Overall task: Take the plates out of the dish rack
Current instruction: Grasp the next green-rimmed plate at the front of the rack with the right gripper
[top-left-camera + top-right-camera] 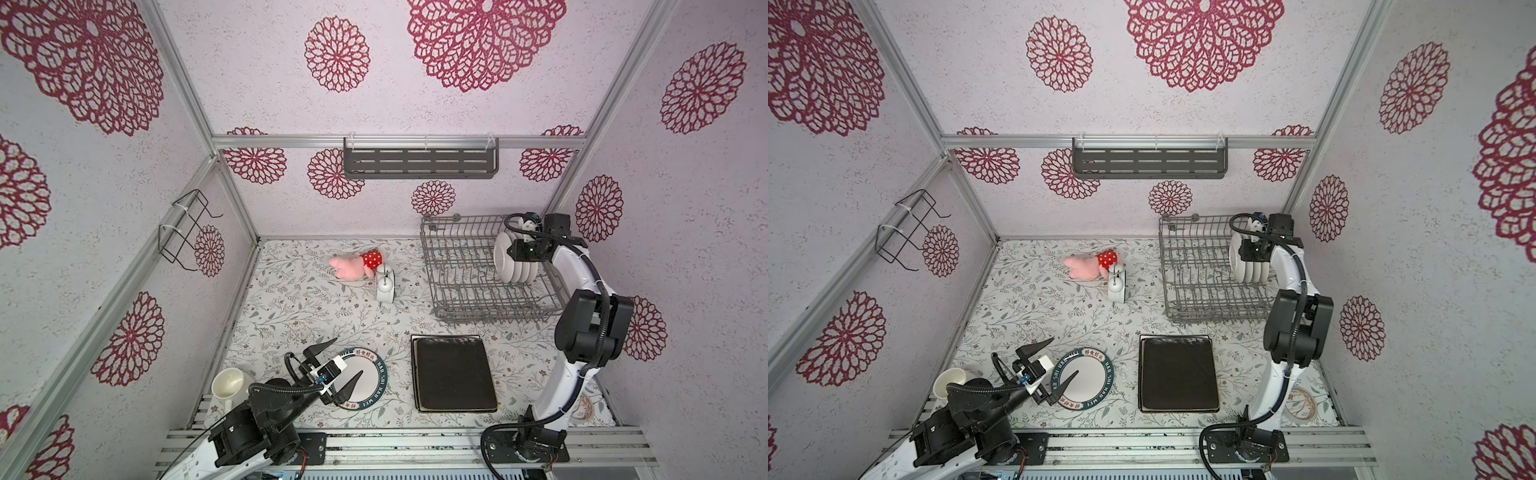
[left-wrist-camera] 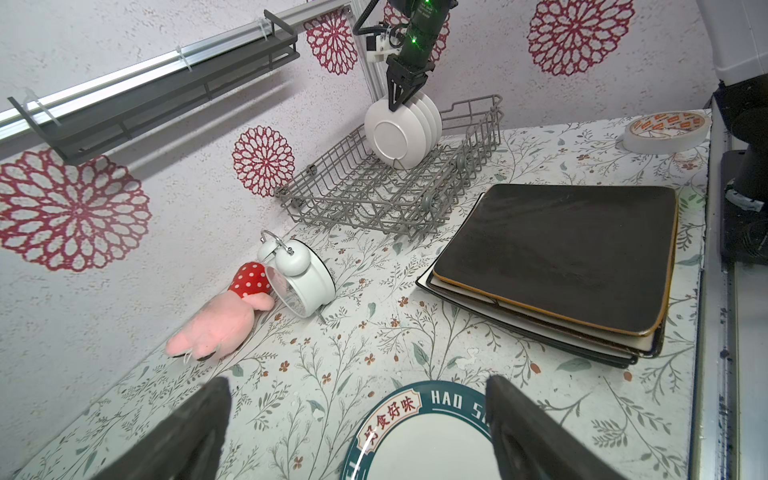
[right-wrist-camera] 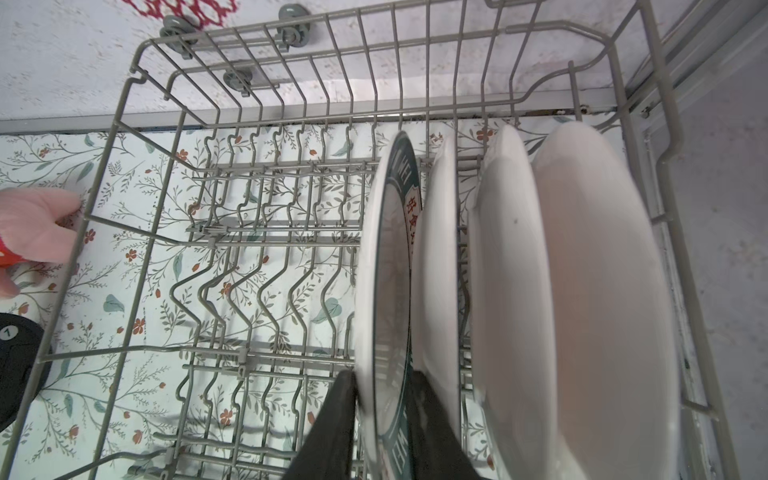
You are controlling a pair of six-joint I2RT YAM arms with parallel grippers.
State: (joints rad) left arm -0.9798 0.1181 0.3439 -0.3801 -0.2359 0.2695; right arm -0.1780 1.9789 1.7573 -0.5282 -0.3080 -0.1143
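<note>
The right end effector [image 3: 380, 419] reaches down into the dish rack [image 1: 465, 266], which sits at the far right of the flowered worktop [image 1: 316, 316]. Its two dark fingers straddle the rim of the first round plate [image 3: 384, 291], the one with the green printed band, one finger on each face, closing onto it. Three more white round plates [image 3: 582, 291] stand upright on edge behind it in the same row of tines.

Near the front, the left end effector [image 1: 334, 365] hovers with fingers spread wide and nothing between them, well above a round printed plate [image 1: 365, 380] lying flat. Beside that plate lies a stack of square plates [image 1: 455, 374], a dark one on top.
</note>
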